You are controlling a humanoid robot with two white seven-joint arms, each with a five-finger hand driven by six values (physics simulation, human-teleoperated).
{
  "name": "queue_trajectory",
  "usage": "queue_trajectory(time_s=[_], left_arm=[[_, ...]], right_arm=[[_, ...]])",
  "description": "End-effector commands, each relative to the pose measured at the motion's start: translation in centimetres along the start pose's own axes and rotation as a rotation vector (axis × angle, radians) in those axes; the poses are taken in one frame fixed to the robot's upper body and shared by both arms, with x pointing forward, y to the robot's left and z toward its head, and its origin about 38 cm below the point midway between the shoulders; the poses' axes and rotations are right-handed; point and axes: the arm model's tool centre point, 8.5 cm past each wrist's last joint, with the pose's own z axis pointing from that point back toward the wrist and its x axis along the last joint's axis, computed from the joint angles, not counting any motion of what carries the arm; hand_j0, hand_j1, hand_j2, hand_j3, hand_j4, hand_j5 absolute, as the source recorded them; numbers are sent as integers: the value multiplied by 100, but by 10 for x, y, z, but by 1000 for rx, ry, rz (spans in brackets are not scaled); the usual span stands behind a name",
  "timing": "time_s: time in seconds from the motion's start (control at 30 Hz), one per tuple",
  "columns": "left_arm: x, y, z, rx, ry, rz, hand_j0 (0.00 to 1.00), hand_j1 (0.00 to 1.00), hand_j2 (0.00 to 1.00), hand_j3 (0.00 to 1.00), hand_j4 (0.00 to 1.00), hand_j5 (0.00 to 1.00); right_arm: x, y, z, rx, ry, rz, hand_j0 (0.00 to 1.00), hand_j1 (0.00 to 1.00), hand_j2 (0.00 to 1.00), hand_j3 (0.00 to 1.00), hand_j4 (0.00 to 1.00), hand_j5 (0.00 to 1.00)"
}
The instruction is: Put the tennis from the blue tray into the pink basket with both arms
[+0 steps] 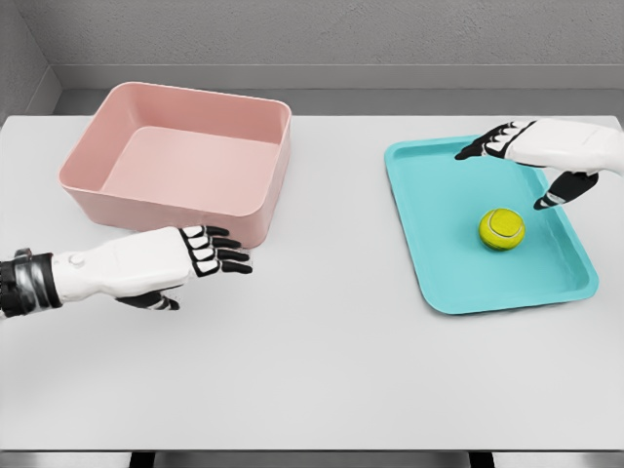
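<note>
While the pink basket (177, 161) sits empty at the table's (322, 390) left, the blue tray (458, 283) at right holds only the tennis ball (501, 229). The right arm is cut off by the frame edge. The ball lies just below the right hand (546, 156), whose fingers spread, gripping nothing; the left hand (171, 261) hovers open before the basket

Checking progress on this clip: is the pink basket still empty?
Empty. The pink basket shows only its bare floor; the tennis ball lies on the blue tray, and neither the left hand nor the right hand holds anything.
</note>
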Motion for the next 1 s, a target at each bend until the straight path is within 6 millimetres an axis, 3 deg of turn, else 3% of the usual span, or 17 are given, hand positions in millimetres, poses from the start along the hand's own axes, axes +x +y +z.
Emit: queue_trajectory(time_s=[0.0, 0.17, 0.3, 0.47, 0.73, 0.97], left_arm=[[3, -21, -1, -201, -13, 8, 100, 100, 100, 100, 100, 100], [-2, 10, -16, -244, -52, -94, 100, 100, 100, 100, 100, 100], [1, 1, -26, -363, -76, -105, 100, 100, 100, 100, 100, 100], [11, 9, -49, -344, -139, -119, 100, 100, 100, 100, 100, 100], [13, 24, -52, -280, -173, -58, 100, 100, 100, 100, 100, 100], [14, 23, -51, -269, -182, -28, 100, 100, 100, 100, 100, 100]], right_arm=[[0, 0, 1, -3, 1, -3, 100, 100, 100, 100, 100, 100], [-3, -2, 4, -7, 13, 0, 100, 100, 100, 100, 100, 100], [-7, 18, 2, 24, 19, -40, 100, 100, 100, 100, 100, 100], [-8, 29, 0, 40, 22, -62, 100, 100, 100, 100, 100, 100], [-17, 49, -4, 65, 45, -108, 100, 100, 100, 100, 100, 100], [-20, 65, -15, 84, 43, -144, 100, 100, 100, 100, 100, 100]])
